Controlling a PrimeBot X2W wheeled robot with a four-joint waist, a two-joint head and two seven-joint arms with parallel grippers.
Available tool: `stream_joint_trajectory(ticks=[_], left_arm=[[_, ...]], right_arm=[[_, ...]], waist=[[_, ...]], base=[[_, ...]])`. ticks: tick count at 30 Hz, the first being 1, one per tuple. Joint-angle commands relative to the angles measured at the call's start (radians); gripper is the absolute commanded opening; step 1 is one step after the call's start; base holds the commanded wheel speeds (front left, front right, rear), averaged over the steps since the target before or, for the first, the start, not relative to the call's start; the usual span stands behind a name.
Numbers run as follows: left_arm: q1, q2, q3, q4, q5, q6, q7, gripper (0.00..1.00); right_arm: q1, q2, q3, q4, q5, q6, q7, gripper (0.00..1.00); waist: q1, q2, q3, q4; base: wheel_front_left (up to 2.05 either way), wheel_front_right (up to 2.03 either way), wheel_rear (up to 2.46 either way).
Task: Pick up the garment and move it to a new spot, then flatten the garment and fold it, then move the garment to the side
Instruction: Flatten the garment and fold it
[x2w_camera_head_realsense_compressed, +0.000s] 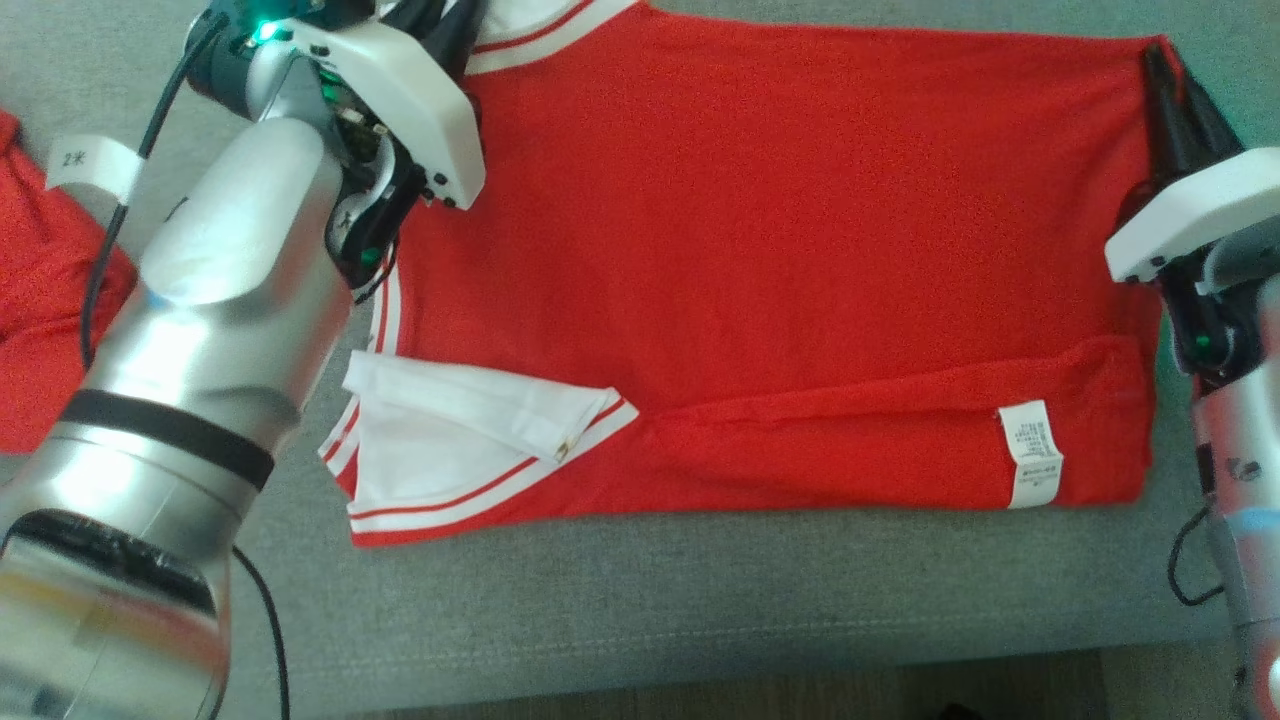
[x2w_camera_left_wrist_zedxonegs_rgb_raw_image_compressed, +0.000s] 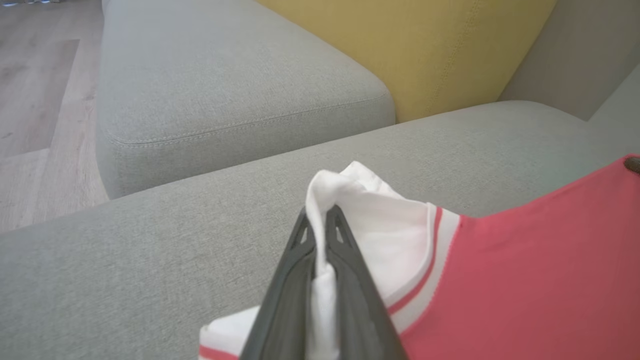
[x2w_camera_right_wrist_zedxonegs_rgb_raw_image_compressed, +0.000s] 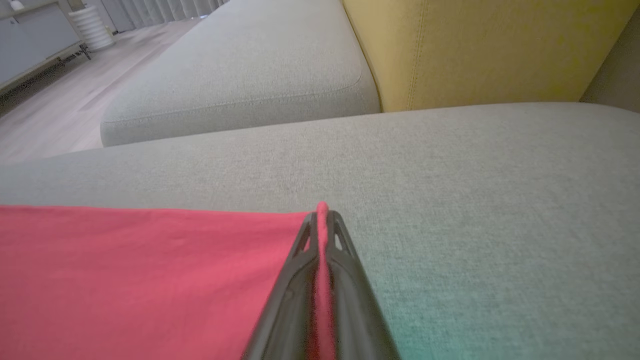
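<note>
**Desk:** How far along are you?

**Me:** I see the red soft-knit shirt with white striped sleeves (x2w_camera_head_realsense_compressed: 750, 250) spread flat on the grey woven sofa seat (x2w_camera_head_realsense_compressed: 700, 610). Its near edge is turned up in one fold, baring the white care label (x2w_camera_head_realsense_compressed: 1032, 455). By my reckoning, further folds and the move aside remain.

**Desk:** And the grips?

**Me:** My left gripper (x2w_camera_left_wrist_zedxonegs_rgb_raw_image_compressed: 319, 216) is clenched on white sleeve cloth at the far left corner. My right gripper (x2w_camera_right_wrist_zedxonegs_rgb_raw_image_compressed: 321, 216) pinches the far right red corner. The fabric looks thin and limp, the seat coarse.
</note>
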Motion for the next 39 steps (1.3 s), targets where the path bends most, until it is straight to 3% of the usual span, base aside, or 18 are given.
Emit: stream_joint_trajectory(ticks=[1,8,13,22,26,29,31,32,33,34,39], left_arm=[[-0.061,0.045,0.020,-0.037,0.006,0.001,-0.015,0.00],[0.012,0.071,0.004,-0.135,0.021,0.026,-0.049,0.00],[0.163,0.124,-0.009,-0.300,0.044,0.096,-0.079,0.00],[0.439,0.253,-0.067,-0.642,0.123,0.274,-0.054,0.00],[0.522,0.278,-0.095,-0.732,0.125,0.314,-0.020,0.00],[0.560,0.278,-0.112,-0.750,0.114,0.320,-0.003,0.00],[0.583,0.272,-0.123,-0.746,0.097,0.315,0.008,0.35],[0.595,0.269,-0.126,-0.741,0.084,0.312,0.015,0.91],[0.607,0.266,-0.127,-0.736,0.070,0.308,0.017,1.00],[0.614,0.263,-0.127,-0.731,0.061,0.305,0.014,1.00],[0.654,0.262,-0.117,-0.710,0.033,0.313,-0.007,1.00]], right_arm=[[0.020,-0.018,0.002,-0.040,0.008,-0.001,-0.006,0.00],[0.070,-0.018,-0.020,-0.086,0.012,-0.001,0.001,0.00],[0.158,-0.009,-0.039,-0.145,0.031,-0.001,0.032,0.00],[0.308,0.009,-0.079,-0.262,0.045,-0.001,0.089,0.00],[0.363,0.023,-0.096,-0.313,0.035,-0.001,0.117,0.00],[0.405,0.038,-0.104,-0.361,0.026,-0.001,0.130,0.00],[0.442,0.050,-0.105,-0.392,0.021,-0.001,0.142,0.00],[0.462,0.057,-0.106,-0.410,0.020,-0.001,0.147,0.32],[0.484,0.064,-0.107,-0.424,0.019,-0.001,0.158,0.82],[0.508,0.068,-0.108,-0.442,0.014,-0.001,0.165,1.00],[0.626,0.111,-0.113,-0.548,0.011,-0.001,0.171,1.00]], waist=[[0.0000,0.0000,-0.004,0.006],[0.0000,0.0000,-0.020,0.020],[0.0000,0.0000,-0.042,0.032],[0.0000,0.0000,-0.070,0.059],[0.0000,0.0000,-0.079,0.069],[0.0000,0.0000,-0.083,0.074],[0.0000,0.0000,-0.089,0.075],[0.0000,0.0000,-0.091,0.074],[0.0000,0.0000,-0.094,0.075],[0.0000,0.0000,-0.098,0.076],[0.0000,0.0000,-0.123,0.073]], base=[[0.00,0.00,0.00],[0.00,0.00,0.00],[0.00,0.00,0.00],[0.00,0.00,0.00],[0.00,0.00,0.00],[0.00,0.00,0.00],[0.00,0.00,0.00],[0.00,0.00,0.00],[0.00,0.00,0.00],[0.00,0.00,0.00],[0.00,0.00,0.00]])
